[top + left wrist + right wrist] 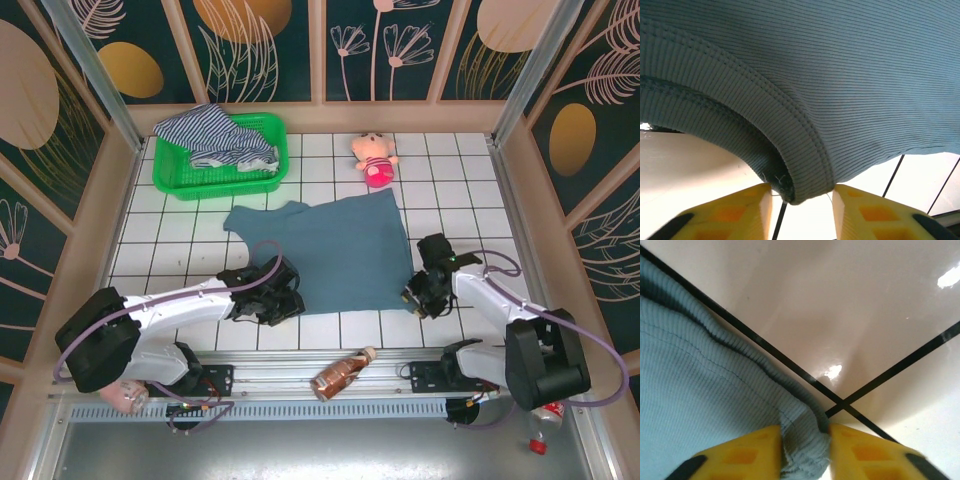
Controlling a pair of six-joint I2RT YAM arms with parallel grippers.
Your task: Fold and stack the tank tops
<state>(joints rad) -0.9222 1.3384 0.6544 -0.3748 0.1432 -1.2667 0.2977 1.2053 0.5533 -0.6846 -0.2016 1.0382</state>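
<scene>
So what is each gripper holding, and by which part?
Nothing yet; both are closing on the plain teal-blue ribbed cloth tank top: the left gripper on its near-left banded edge, the right gripper on its near-right corner.

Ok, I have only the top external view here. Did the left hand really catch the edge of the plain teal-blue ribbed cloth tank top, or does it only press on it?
Observer: In the left wrist view, a fold of the stitched edge of the teal-blue ribbed cloth tank top sits between the closing yellow fingers of the left hand.
Operator: And the other side?
Observer: In the right wrist view, the right hand is closing on a bunched corner of the same top, low over the white tiled table.
</scene>
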